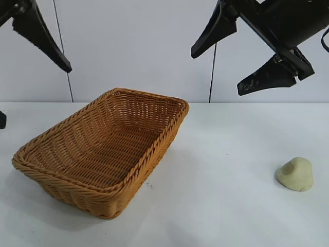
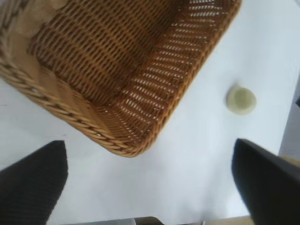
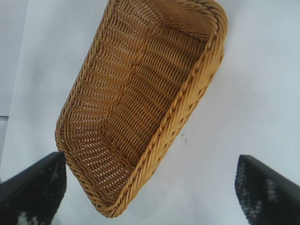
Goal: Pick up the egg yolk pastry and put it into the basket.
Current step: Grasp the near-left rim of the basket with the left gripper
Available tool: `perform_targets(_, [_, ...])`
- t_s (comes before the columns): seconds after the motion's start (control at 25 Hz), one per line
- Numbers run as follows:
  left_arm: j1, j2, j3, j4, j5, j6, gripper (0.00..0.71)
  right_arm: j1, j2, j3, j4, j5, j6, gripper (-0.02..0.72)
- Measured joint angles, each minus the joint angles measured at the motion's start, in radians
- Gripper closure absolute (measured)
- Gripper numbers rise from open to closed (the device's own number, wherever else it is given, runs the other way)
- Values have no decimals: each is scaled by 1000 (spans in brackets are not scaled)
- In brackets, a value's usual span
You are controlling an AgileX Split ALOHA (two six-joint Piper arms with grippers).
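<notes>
A: What carries the things?

B: A white table (image 1: 216, 206) before a pale wall (image 1: 133, 46). The basket (image 1: 103, 149) sits toward its left edge; the egg yolk pastry (image 1: 295, 174) lies near the right edge, well apart.

A: The arms?

B: Both raised. Left gripper (image 2: 150, 178) and right gripper (image 1: 229, 64) gape wide, holding nothing.

bare table (image 1: 226, 206) surrounds the egg yolk pastry (image 1: 295, 174); basket (image 1: 61, 193) well apart.

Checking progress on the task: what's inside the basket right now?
Nothing: the basket shows only bare weave. The egg yolk pastry lies on the table, apart from it. Under the basket is hidden.
</notes>
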State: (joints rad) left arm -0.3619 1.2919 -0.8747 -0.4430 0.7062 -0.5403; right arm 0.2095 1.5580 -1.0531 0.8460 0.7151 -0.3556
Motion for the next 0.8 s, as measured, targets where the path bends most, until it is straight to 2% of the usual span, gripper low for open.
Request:
perform_targets(0.16, [-85, 0, 0, 222, 0, -341, 32, 0, 0, 0, 0, 0, 0, 8])
perform_targets(0.32, [-104, 0, 1, 365, -1, -619, 32, 0, 0, 0, 0, 0, 0, 8])
perform_targets(0.56, [-104, 33, 18, 344, -26, -772, 32, 0, 0, 0, 0, 0, 0, 8])
perform_targets(0.8, [-104, 122, 94, 292, -99, -806, 32, 0, 0, 0, 0, 2, 0, 8])
